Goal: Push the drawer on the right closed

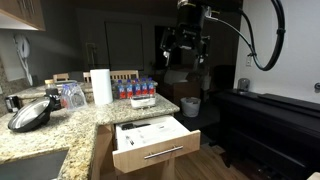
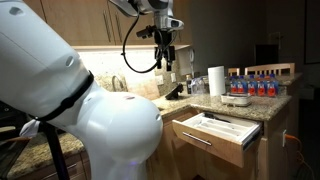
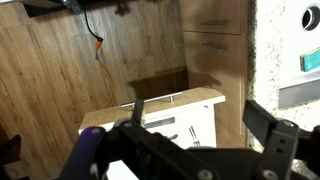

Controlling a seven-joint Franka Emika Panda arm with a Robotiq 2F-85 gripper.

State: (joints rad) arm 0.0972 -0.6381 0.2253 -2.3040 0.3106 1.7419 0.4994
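Wrist view: gripper housing covers the lower part of the drawer. Drawer contents are too small to ID in both exterior views. The white arm blocks much of the bench.

An exterior view sits low at the granite counter, mid-range, facing across it to the open drawer with the gripper beyond; an exterior view sits close behind the white arm, which fills half the frame, facing along the counter. Both exterior views share the drawer, paper towel roll and bottles. Wrist view looks down past the gripper onto the drawer and wood floor.
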